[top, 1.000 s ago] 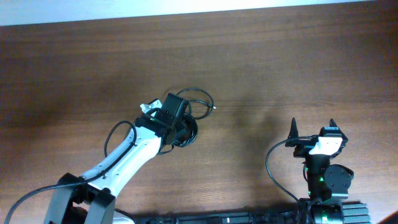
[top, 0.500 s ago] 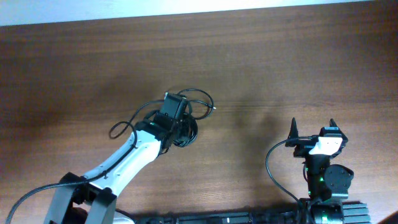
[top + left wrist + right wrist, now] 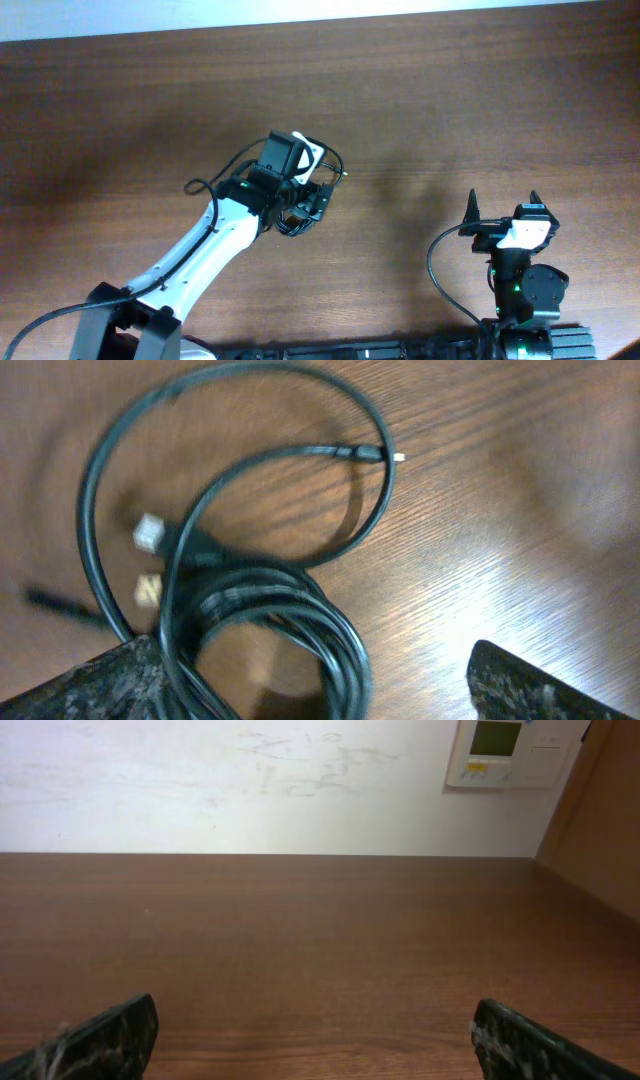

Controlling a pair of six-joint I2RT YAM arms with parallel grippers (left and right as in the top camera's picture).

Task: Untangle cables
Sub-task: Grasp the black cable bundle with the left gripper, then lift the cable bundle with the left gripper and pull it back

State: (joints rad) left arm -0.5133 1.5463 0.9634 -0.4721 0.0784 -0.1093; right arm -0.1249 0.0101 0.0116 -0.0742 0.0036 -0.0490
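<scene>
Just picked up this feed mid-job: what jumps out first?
A black tangle of cables lies in the middle of the table, loops fanning out, small plug ends showing. The left tool hangs right over it, open. The right tool sits open at the near right edge, holding nothing.

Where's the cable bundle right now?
In the left wrist view the cables lie coiled directly under the open left claw. Overhead, that is near the middle of the table, well left of the right claw.

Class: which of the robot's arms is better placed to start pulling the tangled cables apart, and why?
Left. The left gripper hangs open right over the cables; the right gripper, also open, sits well away, seeing just bare table and the wall behind it.
</scene>
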